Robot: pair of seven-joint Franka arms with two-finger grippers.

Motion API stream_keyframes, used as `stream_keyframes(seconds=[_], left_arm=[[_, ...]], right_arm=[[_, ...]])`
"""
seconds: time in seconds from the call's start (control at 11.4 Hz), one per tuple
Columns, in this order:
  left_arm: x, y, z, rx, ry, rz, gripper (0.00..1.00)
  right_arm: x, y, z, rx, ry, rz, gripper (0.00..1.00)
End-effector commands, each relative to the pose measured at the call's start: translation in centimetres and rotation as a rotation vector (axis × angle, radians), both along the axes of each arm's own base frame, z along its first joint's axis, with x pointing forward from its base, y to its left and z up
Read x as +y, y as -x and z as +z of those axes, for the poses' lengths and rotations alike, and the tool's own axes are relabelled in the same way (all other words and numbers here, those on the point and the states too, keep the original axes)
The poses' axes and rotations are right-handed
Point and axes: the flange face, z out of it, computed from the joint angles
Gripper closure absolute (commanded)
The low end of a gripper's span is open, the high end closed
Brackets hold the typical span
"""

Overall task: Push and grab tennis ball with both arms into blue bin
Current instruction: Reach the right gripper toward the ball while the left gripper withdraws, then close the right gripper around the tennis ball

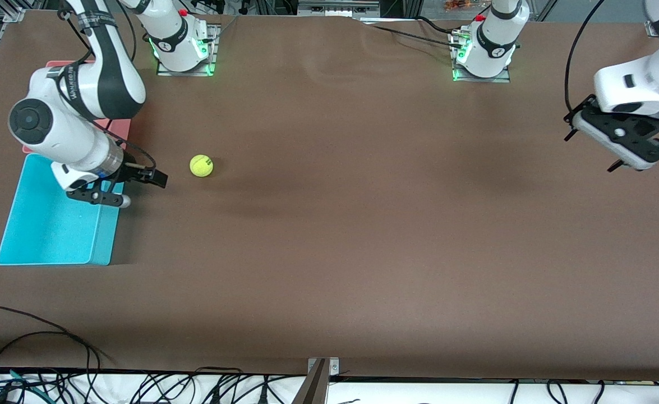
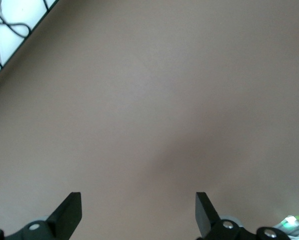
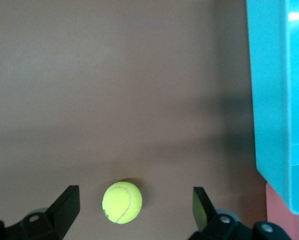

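At the right arm's end of the worktop [image 1: 329, 252]: this is where the task's things lie.
Ball [image 1: 201, 165]: it sits on the bare worktop, near the blue bin but apart from it, on the side toward the left arm's end.
Ball in my right wrist view [image 3: 122, 201]: it lies between my two fingertips as seen from there, touching neither.
Bin [image 1: 54, 219]: light blue, open, at the right arm's end; it lies nearer the front camera than the pink tub.
Pink tub [image 1: 121, 129]: mostly covered by my right arm, so I think it touches the bin's end, but I can't be sure.
My right pincer [image 1: 138, 185]: spread wide, holding nothing, well up by the bin's wall, pointing nearly straight down.
My left pincer [image 1: 595, 143]: spread wide too, empty, up over bare worktop at the left arm's end, well apart from the ball.
Left wrist view: only brown worktop [image 2: 149, 100] between my fingertips [image 2: 69, 212].
Cables [image 1: 37, 359]: black, along the worktop's edge nearest the front camera.
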Motion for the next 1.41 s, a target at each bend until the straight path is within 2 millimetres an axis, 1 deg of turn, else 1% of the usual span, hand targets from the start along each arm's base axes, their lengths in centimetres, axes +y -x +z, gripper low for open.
stream_keyframes(seconds=[0.0, 0.09, 0.18, 0.26, 0.35, 0.44, 0.53, 0.61, 0.7, 0.79, 0.97, 1.14, 1.32], left_arm=[[-0.7, 0.0, 3.5, 0.049, 0.031, 0.258, 0.0], [-1.1, 0.2, 4.1, 0.061, 0.026, 0.351, 0.0], [-1.3, 0.4, 4.3, 0.07, 0.02, 0.415, 0.0], [-1.9, 0.6, 4.0, 0.087, 0.009, 0.458, 0.0], [-2.2, 0.6, 3.6, 0.107, -0.003, 0.487, 0.0], [-2.3, 0.8, 4.8, 0.101, 0.003, 0.51, 0.0], [-2.9, 1.0, 5.6, 0.107, 0.0, 0.515, 0.0], [-4.2, 1.0, 5.8, 0.111, -0.001, 0.511, 0.0], [-4.6, 1.0, 5.6, 0.114, -0.005, 0.538, 0.0], [-4.2, 0.9, 5.6, 0.113, -0.005, 0.552, 0.0], [-3.9, 0.9, 5.6, 0.112, -0.008, 0.563, 0.0], [-3.6, 1.0, 5.3, 0.119, -0.01, 0.578, 0.0], [-3.3, 1.8, 4.6, 0.148, 0.021, 0.61, 0.0]], right_arm=[[2.2, 3.8, 0.3, 0.016, -0.01, 0.04, 0.0], [2.7, 4.6, 0.0, 0.028, -0.008, 0.059, 0.0], [2.6, 5.5, -0.9, 0.037, -0.006, 0.06, 0.0], [2.8, 5.9, -1.9, 0.027, -0.006, 0.068, 0.0], [3.1, 6.5, -3.0, 0.025, -0.006, 0.089, 0.0], [3.3, 6.8, -3.7, 0.034, -0.009, 0.137, 0.0], [3.4, 6.9, -4.3, 0.049, -0.011, 0.173, 0.0], [3.4, 7.6, -5.2, 0.064, -0.012, 0.184, 0.0], [4.6, 8.7, -6.2, 0.042, -0.014, 0.212, 0.0], [4.6, 9.5, -7.5, 0.022, -0.015, 0.202, 0.0], [4.5, 10.7, -9.3, -0.003, -0.016, 0.191, 0.0], [5.5, 11.5, -10.2, -0.001, -0.017, 0.207, 0.0], [5.8, 11.7, -11.0, 0.006, -0.017, 0.201, 0.0]])
